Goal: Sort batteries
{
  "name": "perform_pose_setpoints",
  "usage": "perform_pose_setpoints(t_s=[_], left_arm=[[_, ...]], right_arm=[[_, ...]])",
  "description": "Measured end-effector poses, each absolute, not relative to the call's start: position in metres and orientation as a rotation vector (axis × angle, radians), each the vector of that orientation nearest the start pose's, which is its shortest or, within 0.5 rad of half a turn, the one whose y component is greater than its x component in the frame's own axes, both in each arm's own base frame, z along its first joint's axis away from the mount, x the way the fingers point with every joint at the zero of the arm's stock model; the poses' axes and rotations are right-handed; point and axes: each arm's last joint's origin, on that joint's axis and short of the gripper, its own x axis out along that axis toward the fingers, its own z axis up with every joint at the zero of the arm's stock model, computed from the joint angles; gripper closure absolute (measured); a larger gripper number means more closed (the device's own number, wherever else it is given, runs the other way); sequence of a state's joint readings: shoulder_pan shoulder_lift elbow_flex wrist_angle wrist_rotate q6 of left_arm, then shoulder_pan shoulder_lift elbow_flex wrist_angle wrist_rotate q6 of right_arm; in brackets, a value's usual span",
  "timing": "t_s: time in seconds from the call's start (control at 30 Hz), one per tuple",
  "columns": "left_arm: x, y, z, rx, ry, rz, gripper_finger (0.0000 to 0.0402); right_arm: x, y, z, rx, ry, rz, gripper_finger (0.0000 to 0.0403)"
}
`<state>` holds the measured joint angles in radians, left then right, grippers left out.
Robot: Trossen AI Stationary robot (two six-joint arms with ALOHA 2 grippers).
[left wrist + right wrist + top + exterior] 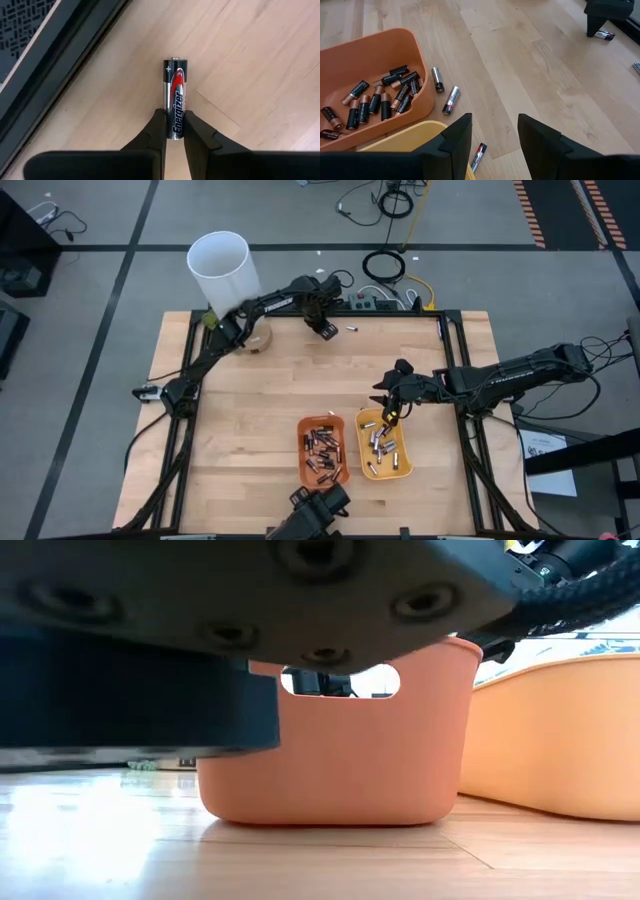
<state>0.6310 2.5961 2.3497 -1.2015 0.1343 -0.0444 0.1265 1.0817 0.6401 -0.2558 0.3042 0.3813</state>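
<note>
Bright, even light from overhead — shadows on the wooden surface [280, 380] are soft and short. In the low view a pale glare patch lies on the wood toward eight o'clock, and the dark housing [140, 670] close to the lens is blurred — out of focus.

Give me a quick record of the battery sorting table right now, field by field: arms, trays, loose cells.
left gripper: at the table's far edge, fingers closed on a silver and red battery lying on the wood
right gripper: open, empty, above the yellow tray
orange tray: holds dark cells with coppery ends
yellow tray contents: silvery cells
loose cells: two silvery ones on the table beside the orange tray, another near the yellow tray
white tube: upright at the far left corner
</note>
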Motion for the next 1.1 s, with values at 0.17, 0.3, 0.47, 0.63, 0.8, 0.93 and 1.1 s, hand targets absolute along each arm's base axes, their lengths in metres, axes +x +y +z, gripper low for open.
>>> perform_pose_setpoints(t_s=[0.17,0.3,0.47,0.63,0.8,0.93,1.1], left_arm=[[0.414,0.292,0.149,-0.564,1.370,0.447,0.0355],[0.414,0.285,0.161,-0.562,1.370,0.431,0.0355],[0.421,0.263,0.185,-0.503,1.362,0.373,0.0355],[0.431,0.231,0.197,-0.422,1.404,0.280,0.0355],[0.440,0.194,0.210,-0.326,1.450,0.170,0.0356],[0.443,0.168,0.227,-0.247,1.450,0.093,0.0356],[0.445,0.129,0.250,-0.205,1.403,-0.122,0.0356]], right_arm=[[0.216,0.019,0.225,0.224,0.644,-0.276,0.0252],[0.216,0.019,0.225,0.224,0.642,-0.276,0.0252],[0.216,0.019,0.225,0.225,0.640,-0.276,0.0252],[0.216,0.019,0.225,0.229,0.640,-0.277,0.0252],[0.215,0.019,0.224,0.234,0.645,-0.280,0.0252],[0.214,0.020,0.223,0.232,0.659,-0.279,0.0252],[0.210,0.026,0.221,0.224,0.699,-0.264,0.0252]])
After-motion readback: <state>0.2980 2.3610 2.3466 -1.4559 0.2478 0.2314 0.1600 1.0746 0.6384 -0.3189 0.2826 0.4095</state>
